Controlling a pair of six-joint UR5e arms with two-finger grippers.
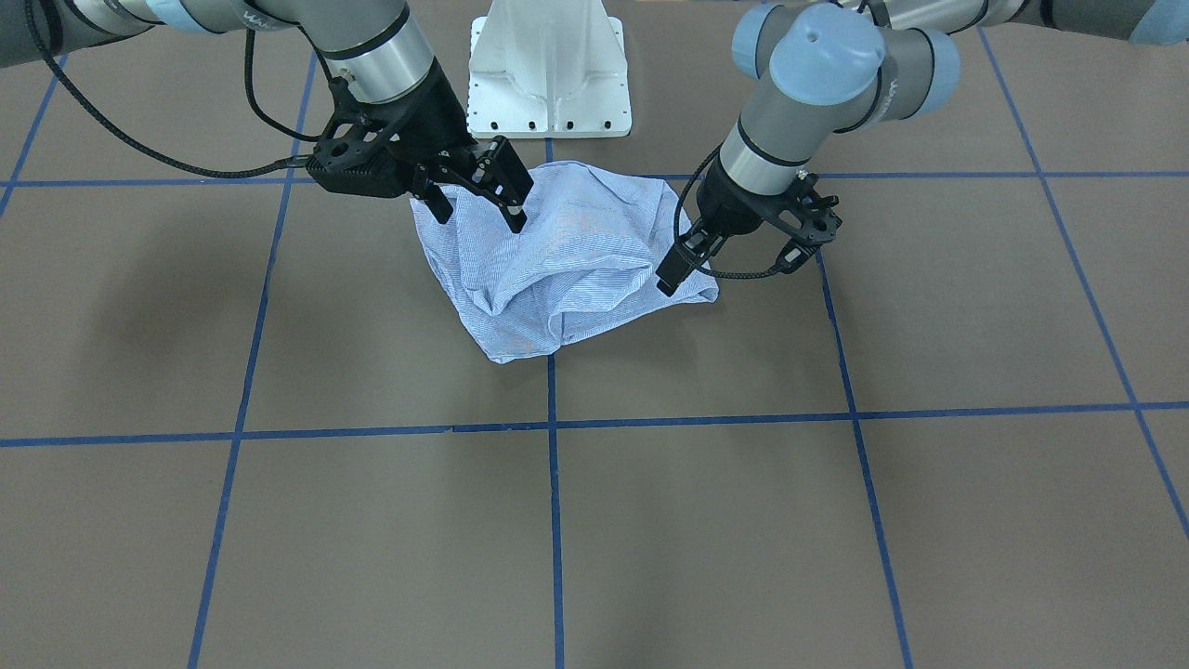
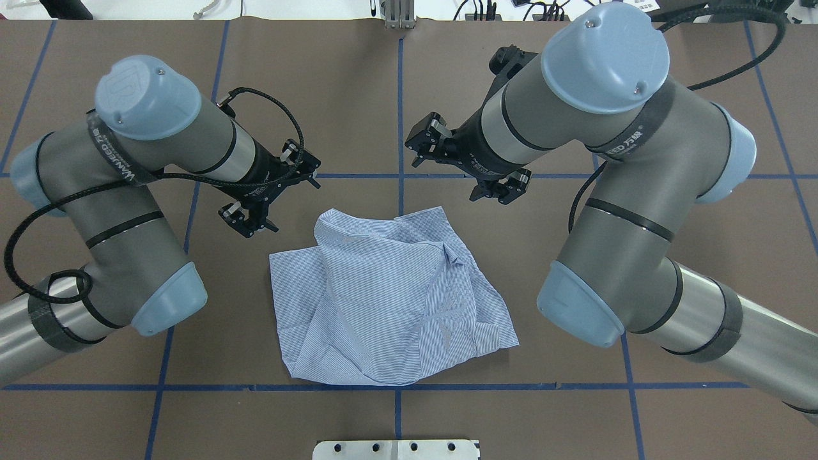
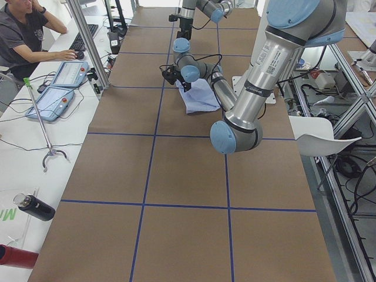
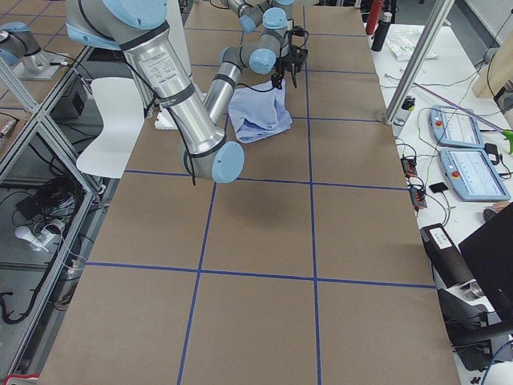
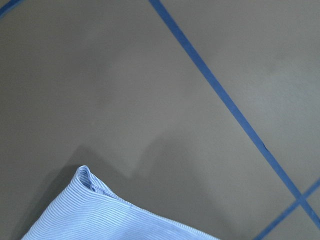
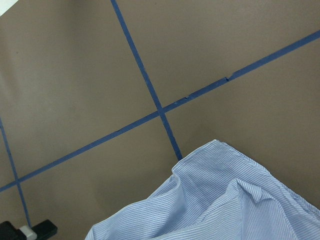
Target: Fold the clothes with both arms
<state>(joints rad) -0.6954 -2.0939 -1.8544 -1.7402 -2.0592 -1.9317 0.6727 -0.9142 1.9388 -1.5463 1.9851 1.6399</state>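
The clothes are one light blue striped shirt (image 1: 567, 260) lying in a rumpled, partly folded heap (image 2: 383, 300) on the brown table, just in front of the robot's base. My left gripper (image 2: 246, 220) hovers beside the shirt's far left corner, open and holding nothing; the front-facing view shows my left gripper (image 1: 671, 274) broadside. My right gripper (image 1: 478, 200) hangs open above the shirt's other side, clear of the cloth (image 2: 425, 140). Both wrist views show only a shirt edge (image 5: 100, 210) (image 6: 225, 205) on the table.
The white pedestal base (image 1: 548, 74) stands right behind the shirt. Blue tape lines (image 1: 555, 520) grid the brown table. A seated person (image 3: 23, 35) and control panels (image 3: 53, 100) are at a side desk, with a white chair (image 3: 323, 135) on the other side.
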